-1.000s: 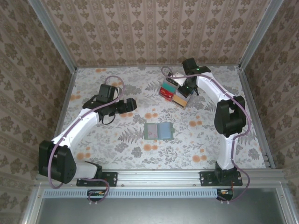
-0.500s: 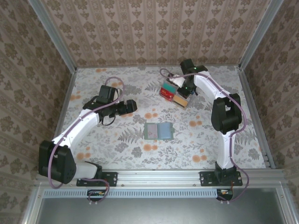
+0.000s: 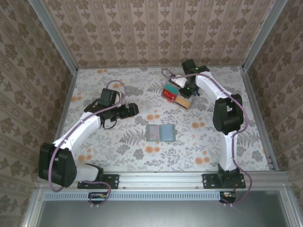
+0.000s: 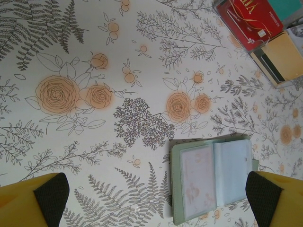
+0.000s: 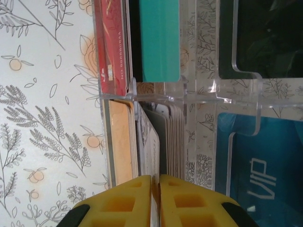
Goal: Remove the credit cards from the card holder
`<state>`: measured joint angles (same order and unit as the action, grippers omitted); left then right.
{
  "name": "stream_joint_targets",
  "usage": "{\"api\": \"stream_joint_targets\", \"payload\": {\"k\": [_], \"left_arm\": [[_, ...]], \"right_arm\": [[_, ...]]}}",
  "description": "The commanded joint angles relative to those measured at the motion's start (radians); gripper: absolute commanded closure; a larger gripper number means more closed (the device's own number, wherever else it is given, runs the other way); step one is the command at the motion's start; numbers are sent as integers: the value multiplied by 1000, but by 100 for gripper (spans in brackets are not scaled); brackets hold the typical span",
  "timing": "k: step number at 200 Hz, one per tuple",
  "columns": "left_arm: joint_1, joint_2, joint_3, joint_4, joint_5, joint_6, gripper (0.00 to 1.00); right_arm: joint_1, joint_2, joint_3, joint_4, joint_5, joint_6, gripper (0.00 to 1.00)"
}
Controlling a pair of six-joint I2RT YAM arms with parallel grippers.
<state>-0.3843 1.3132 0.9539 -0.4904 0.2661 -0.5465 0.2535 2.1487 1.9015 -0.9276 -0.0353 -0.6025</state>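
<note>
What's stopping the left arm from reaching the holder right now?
Likely nothing, so probably yes: the left gripper is open, the holder lies flat and open on the table just ahead of it with nothing between, and the right gripper is away at the clear rack.

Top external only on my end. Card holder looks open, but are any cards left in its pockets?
Observer: None that I can see. In the left wrist view the card holder lies open and its pale pockets look empty.
Operator: Where are the cards?
Observer: In a clear divided box; a red card, a teal card and a blue card lettered VIP sit in it.
Operator: Right tool?
Observer: The right tool has its fingers almost together at the slot with the tan-orange card; whether it pinches a card I can't tell.
</note>
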Motion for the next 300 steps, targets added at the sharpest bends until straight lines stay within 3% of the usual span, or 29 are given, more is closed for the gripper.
{"api": "stream_joint_targets", "payload": {"k": [1,55,83,109,161,192,300], "left_arm": [[6,-32,-10,-12,18,-13,0],[5,-32,-19,-2,22,-17,0],[5,-34,-16,-4,24,-15,0],[6,-31,-15,-2,25,-15,0],[5,-23,-13,2,31,-13,0],[5,-15,-11,6,42,-15,0],[5,-14,-12,0,41,-18,0]], "right_arm": [[5,25,37,-18,21,22,85],[4,-1,46,-23,10,46,82],[5,-41,48,-17,-9,76,77],[5,-88,42,-1,-22,105,64],[5,-167,-27,29,-49,138,58],[5,-150,-54,47,2,139,62],[3,-90,-59,53,9,107,84]]}}
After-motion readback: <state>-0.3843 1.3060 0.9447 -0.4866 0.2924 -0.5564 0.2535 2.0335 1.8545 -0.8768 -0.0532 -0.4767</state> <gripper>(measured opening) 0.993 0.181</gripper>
